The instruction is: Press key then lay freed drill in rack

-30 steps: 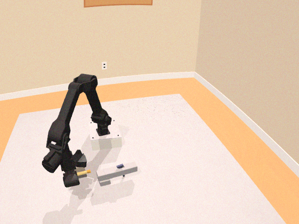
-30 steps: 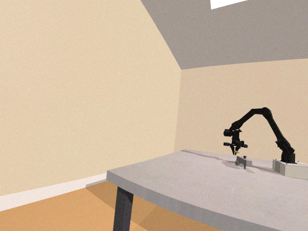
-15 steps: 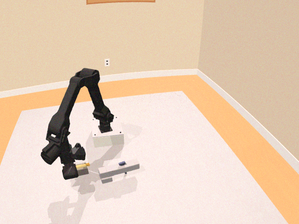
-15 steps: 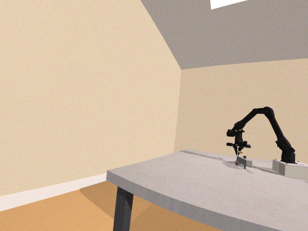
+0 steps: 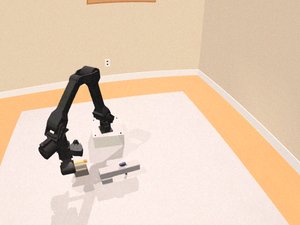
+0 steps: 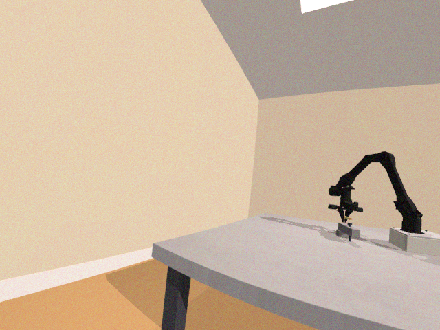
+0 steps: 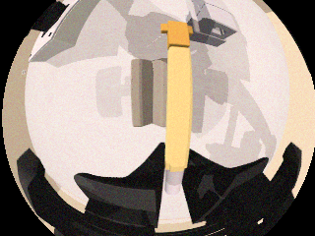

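Observation:
My gripper [image 7: 174,171] [image 6: 344,219] is shut on the grey shank end of the drill. The drill [image 5: 79,162] [image 7: 179,108] has a long yellow body and an orange far end, and is held clear of the grey block. The brown grooved rack [image 5: 81,171] [image 7: 142,93] stands on the table below it; in the wrist view the drill covers the rack's right edge and the groove shows to the left. The grey block [image 5: 121,170] [image 6: 349,229] [image 7: 209,36] stands beside the rack, with the dark blue key [image 5: 122,163] on its top. The fingertips are hidden in the top view.
The arm's white base box [image 5: 108,141] [image 6: 421,243] stands behind the rack and the block. The pale tabletop [image 5: 169,145] [image 6: 284,256] carries the arm's shadows.

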`<control>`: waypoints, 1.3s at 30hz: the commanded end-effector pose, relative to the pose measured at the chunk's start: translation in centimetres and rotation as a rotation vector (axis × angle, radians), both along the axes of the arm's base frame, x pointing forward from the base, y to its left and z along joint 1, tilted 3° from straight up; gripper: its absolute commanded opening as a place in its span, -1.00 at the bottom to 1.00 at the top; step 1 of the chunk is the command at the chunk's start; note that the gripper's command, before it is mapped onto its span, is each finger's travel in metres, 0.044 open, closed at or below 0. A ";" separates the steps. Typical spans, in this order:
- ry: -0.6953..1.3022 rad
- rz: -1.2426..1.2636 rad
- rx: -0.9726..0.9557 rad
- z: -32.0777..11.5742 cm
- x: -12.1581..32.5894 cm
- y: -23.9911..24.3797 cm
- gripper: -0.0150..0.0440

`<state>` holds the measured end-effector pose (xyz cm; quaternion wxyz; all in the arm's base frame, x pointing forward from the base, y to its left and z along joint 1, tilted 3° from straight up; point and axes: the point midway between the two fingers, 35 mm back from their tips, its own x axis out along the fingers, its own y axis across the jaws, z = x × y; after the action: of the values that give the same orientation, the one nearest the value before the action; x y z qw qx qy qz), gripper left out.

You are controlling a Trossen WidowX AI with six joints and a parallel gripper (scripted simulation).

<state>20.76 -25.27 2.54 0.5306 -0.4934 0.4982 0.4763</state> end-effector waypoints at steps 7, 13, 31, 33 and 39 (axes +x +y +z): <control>0.003 0.004 -0.001 -0.3 -1.8 -0.1 -0.49; 0.003 0.004 -0.001 -1.5 -1.6 -0.1 -0.49; 0.003 0.004 0.000 -3.7 -1.5 0.0 -0.49; 0.003 0.004 0.000 -4.0 -1.5 0.0 -0.49; 0.003 0.004 0.000 -4.8 -1.4 0.0 -0.49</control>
<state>19.40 -25.41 -1.75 0.5290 -0.4955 0.4973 0.4768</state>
